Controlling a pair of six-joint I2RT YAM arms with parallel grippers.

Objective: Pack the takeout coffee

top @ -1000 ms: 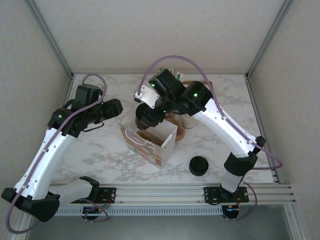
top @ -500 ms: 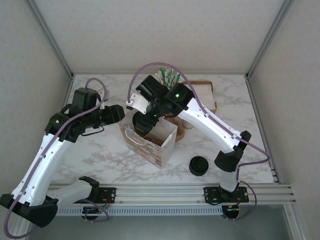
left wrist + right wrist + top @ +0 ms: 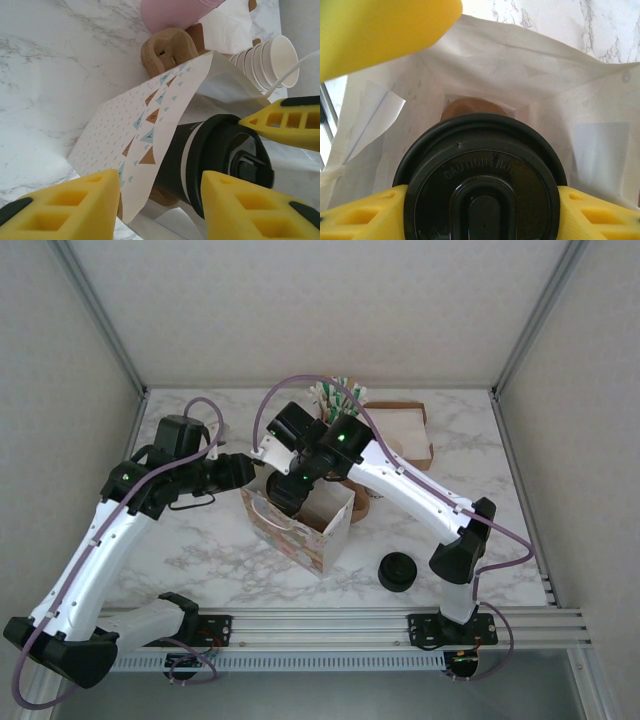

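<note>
A: Where's the takeout coffee [image 3: 225, 160]?
B: In the mouth of the paper bag [image 3: 300, 530] on your desk [image 3: 200, 540], with your right tool [image 3: 480, 195] clamped on its sides.
A: And the left tool [image 3: 160, 190]?
B: Its jaws are apart, straddling the bag's patterned wall.

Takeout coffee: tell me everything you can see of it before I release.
The takeout coffee is a paper cup under a round black plastic lid with a raised rim, embossed caution lettering and an oval sip plug. In the left wrist view its side looks dark, with a lighter band below the lid. The right gripper has its jaws clamped on the lid from both sides. The cup hangs in the open mouth of the patterned paper bag, its base hidden behind the bag wall.
</note>
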